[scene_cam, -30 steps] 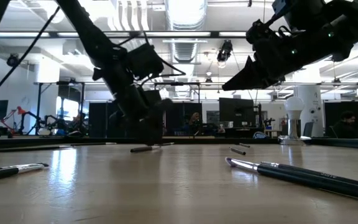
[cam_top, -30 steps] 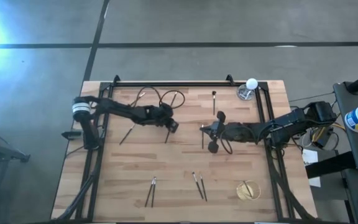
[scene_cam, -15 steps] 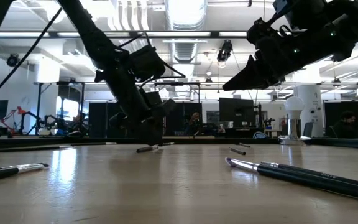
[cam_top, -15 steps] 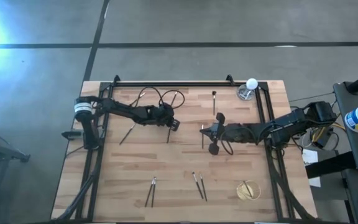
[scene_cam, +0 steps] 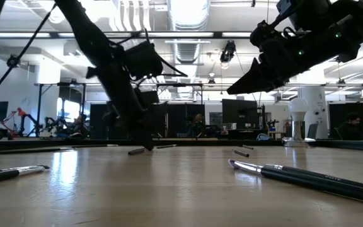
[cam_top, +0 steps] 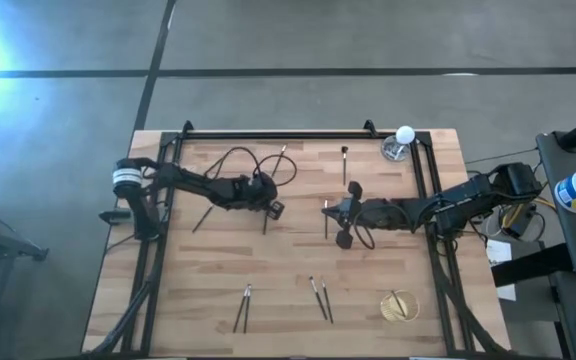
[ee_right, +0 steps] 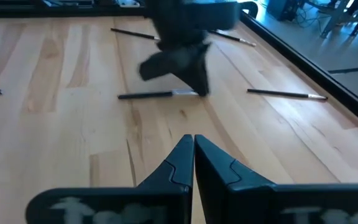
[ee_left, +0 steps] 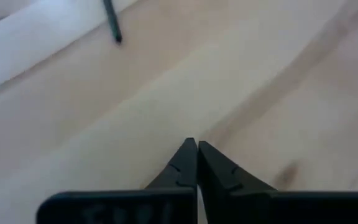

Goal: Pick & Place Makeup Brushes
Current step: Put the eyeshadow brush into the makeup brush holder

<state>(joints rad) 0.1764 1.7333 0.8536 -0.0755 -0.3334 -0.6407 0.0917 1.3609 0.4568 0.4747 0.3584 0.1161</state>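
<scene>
**Item: brush** (cam_top: 265, 224), the one under the left arm.
- Place: flat on the table (cam_top: 368, 300), a little left of its middle. The low view shows it lying on the wood (scene_cam: 137, 151), not lifted.
- Long axis: runs roughly from the far edge toward the near edge, slightly slanted. In the right wrist view it lies crosswise (ee_right: 157, 94), dark handle to one side and pale end to the other.

**Left gripper** (cam_top: 274, 209)
- Position: down at the far, pale end of the brush, tips touching or just beside it; I cannot tell which.
- State: fingers (ee_left: 182, 163) pressed together, with nothing visible between them and bare wood beyond. Judged to have closed on nothing.
- This is the nearer arm.

**Right gripper** (cam_top: 326, 207)
- Position: near the table's middle, apart from the brush and pointing toward it, raised off the wood in the low view.
- State: fingers (ee_right: 178, 162) together, empty.

**What the next move turns on**
- The brush lies just nearward of the left tips, and its axis runs away from them.
- A fresh grip probably needs the fingers parted and set astride the handle, across that axis.

**Other stock**
- Two brushes to the left.
- Pairs (cam_top: 241, 307) and (cam_top: 320, 298) near the front edge.
</scene>
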